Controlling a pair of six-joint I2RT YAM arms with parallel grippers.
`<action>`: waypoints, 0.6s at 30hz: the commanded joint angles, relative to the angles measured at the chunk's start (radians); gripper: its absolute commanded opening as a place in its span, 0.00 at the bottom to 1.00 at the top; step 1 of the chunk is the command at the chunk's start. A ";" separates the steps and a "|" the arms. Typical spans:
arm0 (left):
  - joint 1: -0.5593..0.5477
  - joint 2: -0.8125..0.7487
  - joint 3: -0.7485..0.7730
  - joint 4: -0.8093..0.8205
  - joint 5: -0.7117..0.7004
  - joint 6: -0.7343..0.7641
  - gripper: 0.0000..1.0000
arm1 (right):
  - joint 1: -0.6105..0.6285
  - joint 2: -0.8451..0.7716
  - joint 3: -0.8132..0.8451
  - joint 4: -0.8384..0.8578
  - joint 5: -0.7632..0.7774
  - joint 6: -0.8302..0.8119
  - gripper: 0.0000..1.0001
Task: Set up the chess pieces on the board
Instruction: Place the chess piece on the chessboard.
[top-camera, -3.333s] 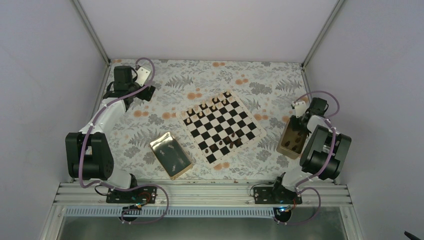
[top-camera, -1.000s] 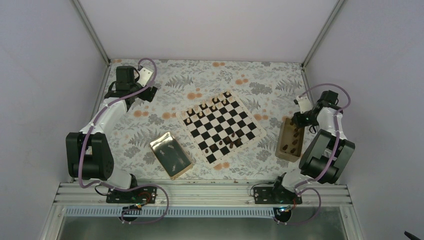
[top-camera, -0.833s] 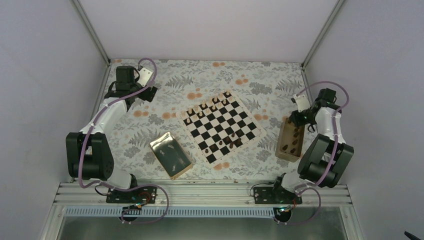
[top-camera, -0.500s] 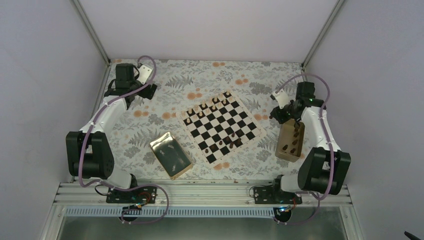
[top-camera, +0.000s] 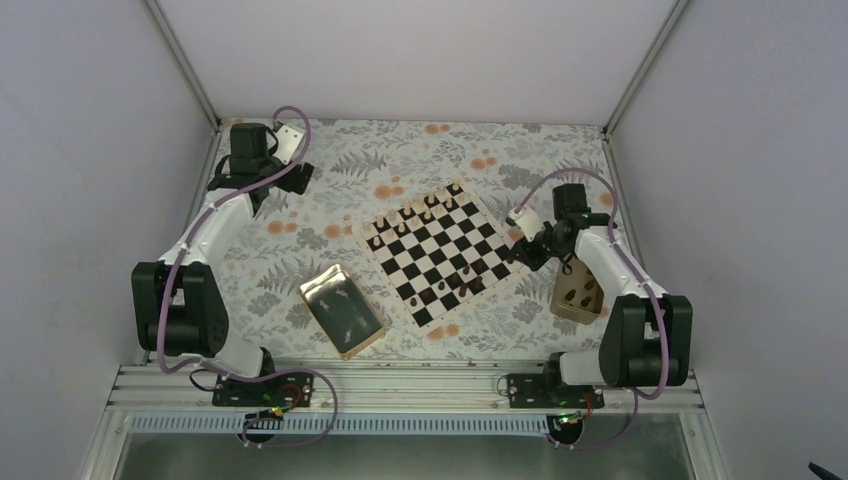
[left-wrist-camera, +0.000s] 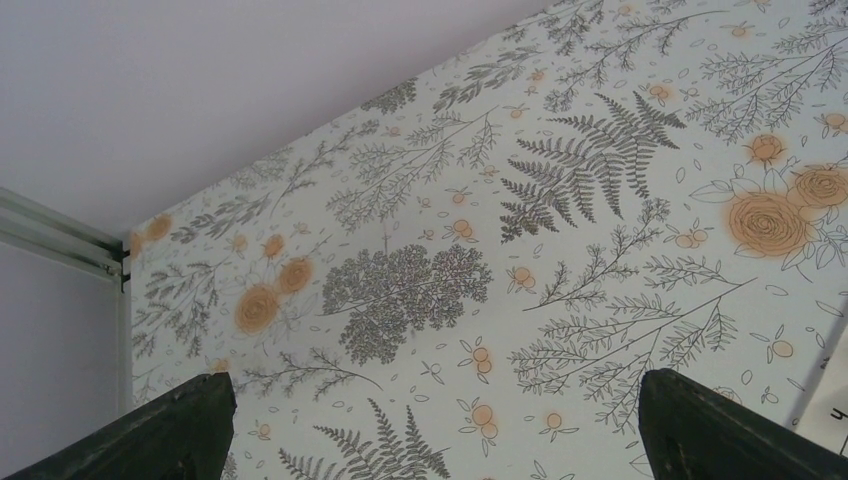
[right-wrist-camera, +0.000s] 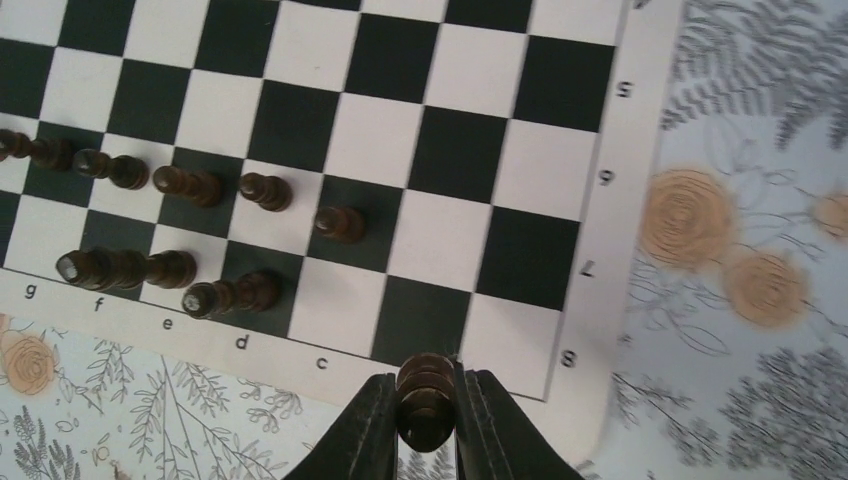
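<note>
nearest the arm bases lie one gold tray (top-camera: 341, 310) and one small tan box (top-camera: 577, 291) with a few dark box pieces (top-camera: 585, 296) inside. the right gripper (right-wrist-camera: 425, 405) pinches one dark brown piece (right-wrist-camera: 425, 382) over the lettered rim of the board (right-wrist-camera: 612, 150), between the c and the 8. that rim reads g, f, e, d, c; the side rim reads 5, 6, 7, 8. on the edge row stand taller dark pieces (right-wrist-camera: 125, 268), too crowded to count, then five dark pawns (right-wrist-camera: 265, 190) in a line. tan pieces (top-camera: 428, 214) stand along the board's far side. farthest, the left gripper (left-wrist-camera: 430, 440) is spread wide and empty over the flowered cloth (left-wrist-camera: 600, 200).
</note>
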 joint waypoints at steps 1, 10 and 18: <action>-0.004 -0.025 0.010 -0.008 -0.013 -0.016 1.00 | 0.049 0.002 -0.049 0.072 -0.044 0.003 0.17; -0.004 -0.036 -0.002 -0.012 -0.019 -0.017 1.00 | 0.114 -0.009 -0.099 0.095 -0.025 -0.016 0.18; -0.004 -0.040 -0.027 0.012 -0.036 -0.009 1.00 | 0.171 -0.078 -0.071 0.066 -0.020 0.002 0.18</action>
